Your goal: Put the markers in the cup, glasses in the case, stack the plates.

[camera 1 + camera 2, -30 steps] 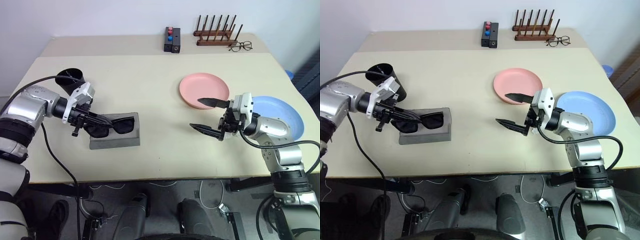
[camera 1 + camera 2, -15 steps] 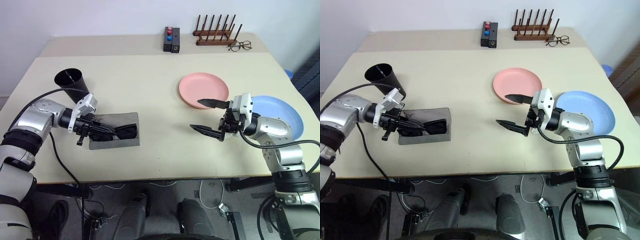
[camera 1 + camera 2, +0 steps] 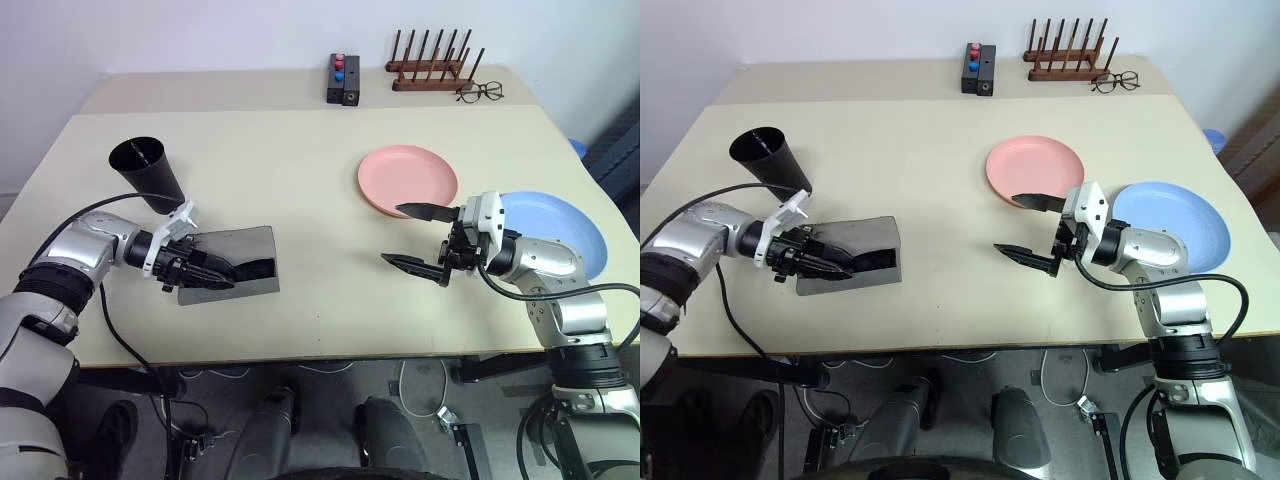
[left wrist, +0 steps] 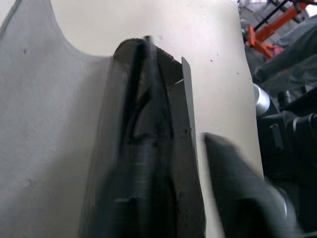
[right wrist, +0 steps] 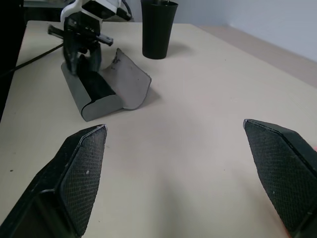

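Left wrist view gives us the closest look at the glasses (image 4: 148,163): glossy black plastic with thick rims, lying down in the trough of the case (image 4: 44,148), whose grey flap has a matte, fabric-like grain and a curved edge. From the head views we see that case (image 3: 245,262) as a grey rectangular box with its flap lid open, on the near left part of the beige table (image 3: 300,180), the dark frames sitting inside it. Our left gripper (image 3: 205,272) reaches into the case from its left end, black fingers down among the glasses; its jaws are slightly parted. Just behind it stands the cup (image 3: 146,172), a tall black tapered tumbler, smooth and plain, leaning slightly in the head views. Well apart to the right, our right gripper (image 3: 418,240) hovers with its jaws spread wide and nothing between them, its textured pads (image 5: 84,173) clear of the table. Beside it lie the salmon pink plate (image 3: 408,179) and the light blue plate (image 3: 560,235), both round, shallow and smooth, side by side and not stacked.
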